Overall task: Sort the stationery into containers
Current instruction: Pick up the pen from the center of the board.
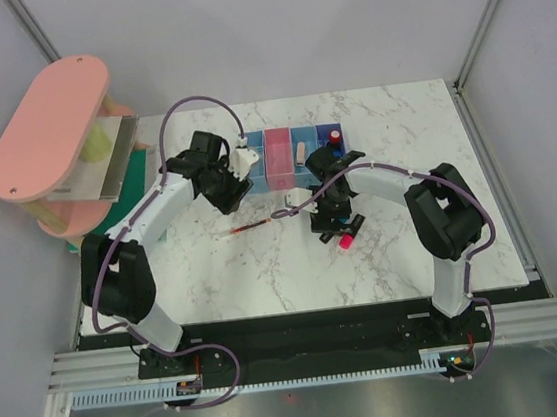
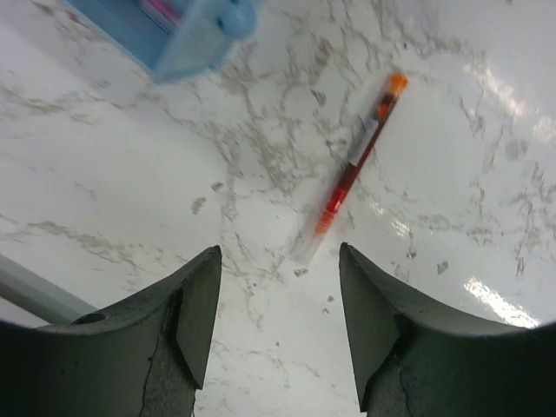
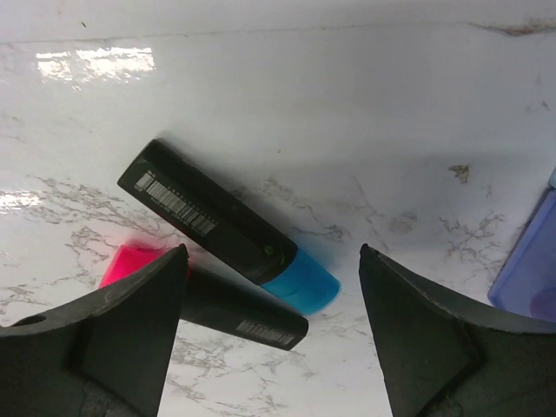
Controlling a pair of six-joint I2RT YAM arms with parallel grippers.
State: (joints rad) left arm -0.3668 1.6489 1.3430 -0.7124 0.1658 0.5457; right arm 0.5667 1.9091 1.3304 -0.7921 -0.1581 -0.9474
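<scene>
The right fingers [image 3: 104,347] hide part of the pink highlighter [image 3: 243,317].

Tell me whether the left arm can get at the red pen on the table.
Probably yes. The left claw is open, the red pen lies uncovered on the table just ahead of its gap, and the light blue bin sits well apart from it.

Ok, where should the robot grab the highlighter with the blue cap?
Probably the black barrel of the blue highlighter, near its barcode label, coming straight down with the open right gripper. It lies flat and slanted on the table, so the gripper should close across its narrow sides. Its cap end crowds the pink highlighter.
</scene>
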